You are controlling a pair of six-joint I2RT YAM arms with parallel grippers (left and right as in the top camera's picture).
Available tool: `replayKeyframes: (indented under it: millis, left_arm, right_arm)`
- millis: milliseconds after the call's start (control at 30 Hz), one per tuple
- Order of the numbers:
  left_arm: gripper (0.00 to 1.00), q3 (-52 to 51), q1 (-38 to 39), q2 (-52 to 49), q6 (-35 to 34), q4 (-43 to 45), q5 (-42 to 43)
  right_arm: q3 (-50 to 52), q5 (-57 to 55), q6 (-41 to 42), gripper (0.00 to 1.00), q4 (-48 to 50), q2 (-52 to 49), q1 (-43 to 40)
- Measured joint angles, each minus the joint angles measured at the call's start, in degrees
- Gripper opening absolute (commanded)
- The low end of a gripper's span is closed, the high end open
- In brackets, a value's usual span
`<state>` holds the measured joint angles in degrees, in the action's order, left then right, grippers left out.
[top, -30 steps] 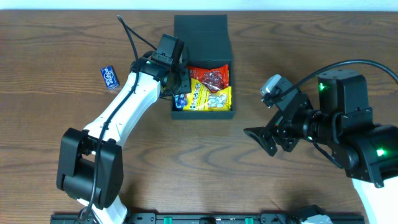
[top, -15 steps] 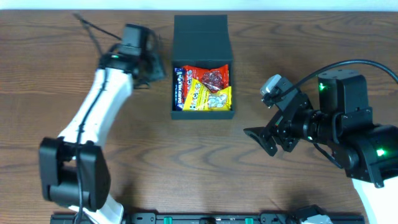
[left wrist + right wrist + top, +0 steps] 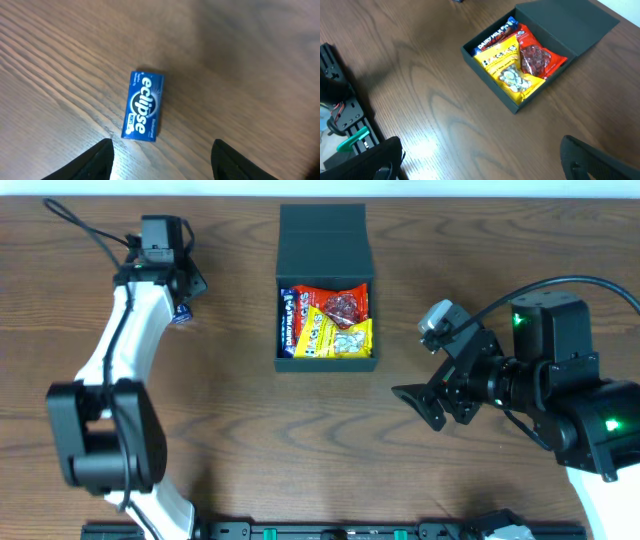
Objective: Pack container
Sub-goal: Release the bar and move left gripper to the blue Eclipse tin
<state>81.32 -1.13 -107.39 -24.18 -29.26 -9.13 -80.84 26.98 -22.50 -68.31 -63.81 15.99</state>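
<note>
Nearest the bottom edge of the overhead view, at lower right, the right gripper (image 3: 480, 147) is held above bare table (image 3: 300, 450), its fingers spread wide and nothing between them. No change is seen in it against the pictures of a second and half a second ago.

Further up, in the upper middle of the frame, the container (image 3: 325, 364) is found with its lid folded back flat on the wood. Three packets are lying in it: a yellow one (image 3: 340, 336) toward the lower edge, a red one (image 3: 338, 302) above it, and a blue chocolate bar (image 3: 287, 318) standing along the left wall. A second ago the left gripper (image 3: 162, 150) was over that left wall. Half a second ago it had been drawn off to the left and the bar was lying in place.

Furthest off, at upper left, the left gripper has now been swung well away from the container and is held over a small blue mint packet (image 3: 142, 112). In the left wrist view the packet is seen flat on the wood, just above the two spread fingertips and not touched by them. The fingers are released and empty.

It may be judged that the bar is packed and that the mint packet is the next piece meant for the container. A descent and a closing of the fingers are yet to be made.
</note>
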Motion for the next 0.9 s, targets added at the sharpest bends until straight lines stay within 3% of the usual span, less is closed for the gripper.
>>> replayKeyframes:
  millis: [600,900]
  left_arm:
    - [0.69,0.0,-3.9,-12.8,-4.4,7.0,1.9]
    - [0.54,0.0,-3.9,-14.1,-4.5,7.5,2.9]
  right_arm:
    - [0.0,0.0,0.0,0.99,0.0,0.0,0.0]
    - [0.0,0.0,0.0,0.99,0.0,0.0,0.0]
